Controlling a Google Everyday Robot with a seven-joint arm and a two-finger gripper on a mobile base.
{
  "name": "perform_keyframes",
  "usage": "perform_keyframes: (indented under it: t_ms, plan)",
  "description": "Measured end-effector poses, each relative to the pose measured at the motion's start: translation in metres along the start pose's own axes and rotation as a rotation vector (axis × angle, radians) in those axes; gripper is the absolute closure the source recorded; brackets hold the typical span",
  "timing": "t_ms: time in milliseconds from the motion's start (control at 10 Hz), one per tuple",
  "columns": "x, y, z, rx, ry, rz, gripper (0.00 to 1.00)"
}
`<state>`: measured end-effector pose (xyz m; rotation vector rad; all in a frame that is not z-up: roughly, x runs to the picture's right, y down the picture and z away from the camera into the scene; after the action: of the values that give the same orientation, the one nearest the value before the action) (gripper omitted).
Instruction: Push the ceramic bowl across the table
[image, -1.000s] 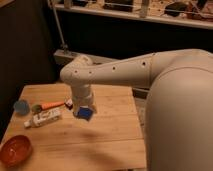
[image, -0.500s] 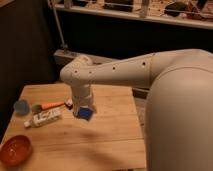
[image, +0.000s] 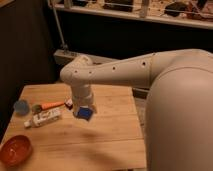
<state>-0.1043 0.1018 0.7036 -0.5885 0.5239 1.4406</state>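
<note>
**Pincer Held Over Mid-Surface, Bowl at Near Left Corner**

The ceramic bowl (image: 15, 150), orange-red and glossy, is seen at the near left corner of the surface (image: 110, 135), partly cut by the edge of the view. It stands upright and is touched by nothing. The pincer (image: 84, 113) is found at the end of the white arm (image: 115, 75), which reaches in from the right and bends downward over the middle of the light-wood planks. Only a dark blue shape is shown below the white wrist, and it cannot be told whether the pincer is open or closed. The pincer is kept well apart from the bowl, farther back and to the right of it.

Between the two, a white tube (image: 44, 118) is laid on its side, tilted slightly. Just behind it an orange-handled item (image: 50, 105) is laid flat, with a small red and white object (image: 68, 103) at its right end. A pale-blue cup (image: 21, 106) is placed near the left edge, behind the bowl.
</note>
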Motion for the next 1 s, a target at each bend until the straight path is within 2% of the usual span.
perform_keyframes:
  t_ms: [800,1000]
  plan:
    - [0.0003,0.0003,-0.0012,0.001,-0.003,-0.003,0.35]
    - [-0.001,0.0057,-0.0054,0.045,-0.032,-0.044,0.35]
